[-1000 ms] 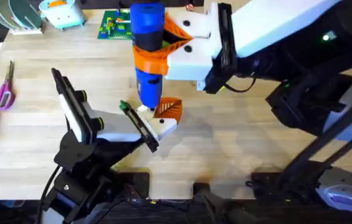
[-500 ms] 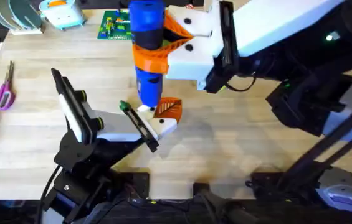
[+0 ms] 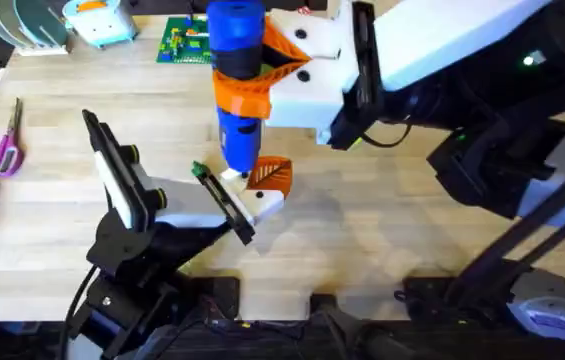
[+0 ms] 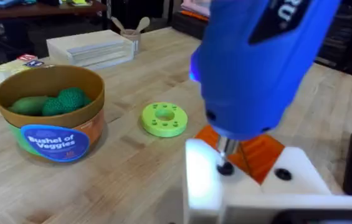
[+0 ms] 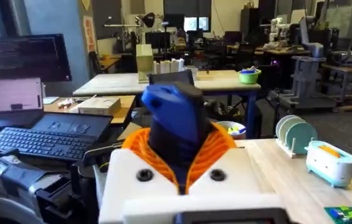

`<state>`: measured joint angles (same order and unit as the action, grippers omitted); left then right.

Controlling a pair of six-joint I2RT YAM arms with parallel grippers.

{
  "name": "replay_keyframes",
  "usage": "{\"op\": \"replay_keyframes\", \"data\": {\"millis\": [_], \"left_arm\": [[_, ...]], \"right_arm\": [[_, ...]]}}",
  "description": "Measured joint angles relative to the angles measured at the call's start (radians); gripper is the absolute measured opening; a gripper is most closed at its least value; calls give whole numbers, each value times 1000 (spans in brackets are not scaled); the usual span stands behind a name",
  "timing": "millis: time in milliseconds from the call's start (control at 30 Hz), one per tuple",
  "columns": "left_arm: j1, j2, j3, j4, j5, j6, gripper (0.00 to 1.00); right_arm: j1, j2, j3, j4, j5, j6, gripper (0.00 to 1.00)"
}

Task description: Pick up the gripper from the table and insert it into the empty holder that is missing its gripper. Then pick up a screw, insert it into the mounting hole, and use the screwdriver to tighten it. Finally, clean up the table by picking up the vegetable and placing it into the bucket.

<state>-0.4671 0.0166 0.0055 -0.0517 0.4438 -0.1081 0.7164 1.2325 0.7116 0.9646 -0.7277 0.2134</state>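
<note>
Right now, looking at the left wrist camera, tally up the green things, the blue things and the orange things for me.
Green: 3, namely the disc with holes and two vegetables in the bucket
Blue: 1, the screwdriver
Orange: 1, the gripper under the screwdriver's tip
Total: 5

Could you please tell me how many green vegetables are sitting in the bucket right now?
2. In the left wrist view, a smooth elongated one lies against the bucket's far-left wall, and a bumpy round one sits beside it, touching. More may be hidden below the rim.
</note>
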Motion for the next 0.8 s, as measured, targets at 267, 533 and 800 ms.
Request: {"op": "replay_keyframes", "data": {"millis": [267, 533, 800], "left_arm": [[0, 0, 0, 0, 0, 0, 6], [0, 0, 0, 0, 0, 0, 6], [0, 0, 0, 0, 0, 0, 6]], "right_arm": [[-10, 0, 0, 0, -3, 30, 23], [-11, 0, 6, -18, -3, 38, 23], [-11, 0, 15, -65, -2, 36, 23]]}}
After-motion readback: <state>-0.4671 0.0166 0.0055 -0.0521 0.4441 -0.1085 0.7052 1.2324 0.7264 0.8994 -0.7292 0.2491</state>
